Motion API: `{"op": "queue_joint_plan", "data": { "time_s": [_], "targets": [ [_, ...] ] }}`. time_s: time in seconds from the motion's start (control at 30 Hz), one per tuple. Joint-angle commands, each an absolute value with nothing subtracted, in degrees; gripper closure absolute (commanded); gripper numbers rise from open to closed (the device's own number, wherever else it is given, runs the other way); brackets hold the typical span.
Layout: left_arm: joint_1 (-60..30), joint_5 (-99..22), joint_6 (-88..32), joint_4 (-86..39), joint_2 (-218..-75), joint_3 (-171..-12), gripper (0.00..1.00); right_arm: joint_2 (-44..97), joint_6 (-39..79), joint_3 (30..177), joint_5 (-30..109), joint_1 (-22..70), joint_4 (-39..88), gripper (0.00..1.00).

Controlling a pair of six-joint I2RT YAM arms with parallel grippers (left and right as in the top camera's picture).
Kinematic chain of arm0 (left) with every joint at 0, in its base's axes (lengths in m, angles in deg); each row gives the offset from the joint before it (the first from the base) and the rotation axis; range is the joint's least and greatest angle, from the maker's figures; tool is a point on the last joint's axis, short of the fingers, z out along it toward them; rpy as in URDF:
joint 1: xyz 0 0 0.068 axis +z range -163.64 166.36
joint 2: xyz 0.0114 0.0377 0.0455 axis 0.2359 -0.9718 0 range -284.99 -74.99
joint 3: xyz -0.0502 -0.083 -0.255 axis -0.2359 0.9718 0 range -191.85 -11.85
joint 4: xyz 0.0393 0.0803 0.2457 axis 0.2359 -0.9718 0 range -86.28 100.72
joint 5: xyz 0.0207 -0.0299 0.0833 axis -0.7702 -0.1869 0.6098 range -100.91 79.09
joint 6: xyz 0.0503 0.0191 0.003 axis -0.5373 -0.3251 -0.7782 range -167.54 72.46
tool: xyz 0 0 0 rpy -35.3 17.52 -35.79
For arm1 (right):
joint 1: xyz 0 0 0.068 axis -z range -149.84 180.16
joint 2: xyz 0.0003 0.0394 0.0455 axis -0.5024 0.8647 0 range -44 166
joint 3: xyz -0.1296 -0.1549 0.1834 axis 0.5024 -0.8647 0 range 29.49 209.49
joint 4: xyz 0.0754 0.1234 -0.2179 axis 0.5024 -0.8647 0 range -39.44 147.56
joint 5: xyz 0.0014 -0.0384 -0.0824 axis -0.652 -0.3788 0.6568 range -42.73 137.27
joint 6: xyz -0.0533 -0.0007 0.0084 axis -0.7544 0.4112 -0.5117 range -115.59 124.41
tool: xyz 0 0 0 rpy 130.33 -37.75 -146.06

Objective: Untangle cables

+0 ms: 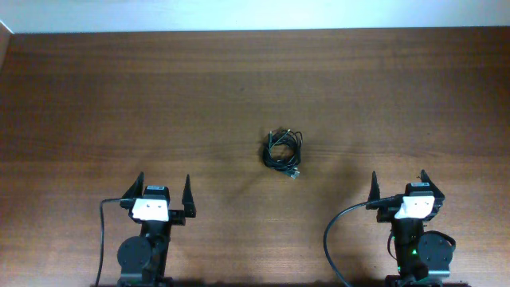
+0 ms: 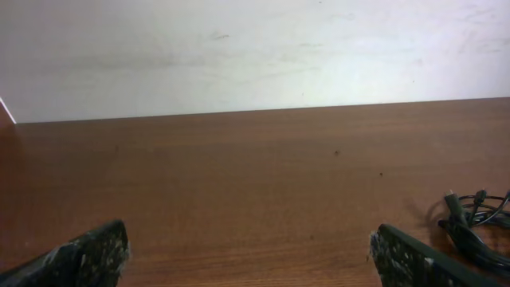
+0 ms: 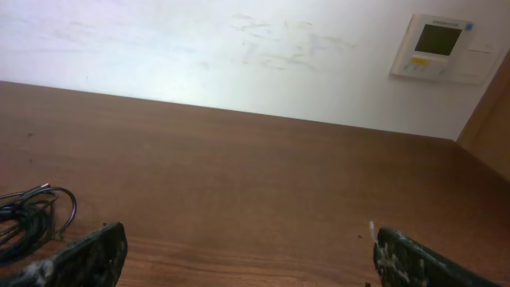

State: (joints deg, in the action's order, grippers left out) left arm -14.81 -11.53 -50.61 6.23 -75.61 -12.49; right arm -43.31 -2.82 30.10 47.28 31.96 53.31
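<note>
The cables are a small knotted bundle of thin black wires with small plug ends, lying on the brown wooden table near its middle. The bundle also shows at the right edge of the left wrist view and at the left edge of the right wrist view. My left gripper is open and empty near the table's front, left of the bundle; its fingers show in the left wrist view. My right gripper is open and empty near the front, right of the bundle, as the right wrist view shows.
A white wall runs behind the table's far edge. A wall-mounted control panel hangs at the upper right. Thick black arm cables trail from both arm bases at the front edge.
</note>
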Motion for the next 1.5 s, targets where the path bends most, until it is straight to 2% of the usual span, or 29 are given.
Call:
{"op": "queue_joint_plan", "data": {
  "time_s": [0.0,0.77,0.97,1.33,1.47],
  "targets": [
    [-14.99,-11.31,-51.51,5.92,-75.39,-12.34,0.01,-43.57,-2.16,29.81,47.98,32.40,52.98,0.02],
    [-14.99,-10.50,-51.53,5.92,-75.39,-12.34,0.01,-43.57,-2.16,29.81,47.95,32.40,52.98,0.02],
    [-14.99,-10.46,-51.53,9.24,-75.39,-12.38,0.01,-43.60,-2.16,29.81,47.98,32.40,52.98,0.02],
    [-14.99,-10.48,-51.53,5.94,-75.39,-12.38,0.01,-43.57,-2.16,29.81,47.98,32.40,52.98,0.02],
    [-14.99,-10.74,-51.51,9.46,-75.39,-12.60,0.01,-43.60,-2.16,29.81,47.95,32.40,52.98,0.02]
  ]
}}
